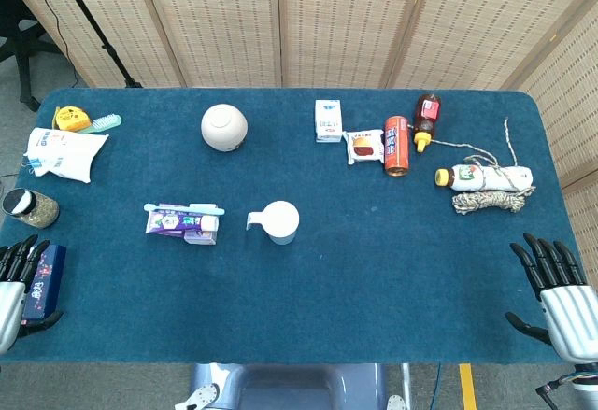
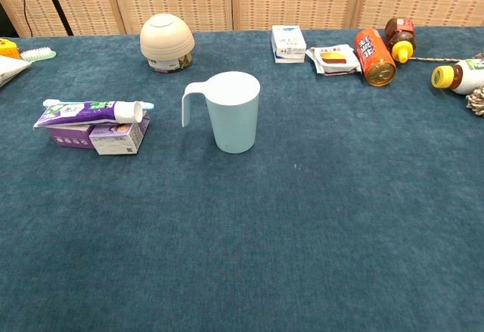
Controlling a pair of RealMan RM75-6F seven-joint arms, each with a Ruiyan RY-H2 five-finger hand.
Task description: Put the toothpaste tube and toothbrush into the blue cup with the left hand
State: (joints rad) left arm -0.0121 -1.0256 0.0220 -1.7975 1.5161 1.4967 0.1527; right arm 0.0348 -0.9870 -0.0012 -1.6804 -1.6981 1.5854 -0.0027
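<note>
Progress: nothing in the pale blue plastic handled cup [image 2: 236,113] yet, centre frame.
Items: purple toothpaste tube [image 2: 89,111] and light blue toothbrush [image 1: 185,209] atop a box, left of cup.
Left hand [image 1: 17,284]: empty, fingers spread, lower left.
Right hand [image 1: 558,293]: likewise, lower right.

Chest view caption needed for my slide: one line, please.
Pale blue cup stands upright mid-table, handle toward the toothpaste tube and toothbrush lying atop a box.

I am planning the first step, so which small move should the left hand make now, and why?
Probably reach right toward the toothpaste tube: the left hand hovers open near the table edge, holding nothing, and the blue cup stands upright, empty.
</note>
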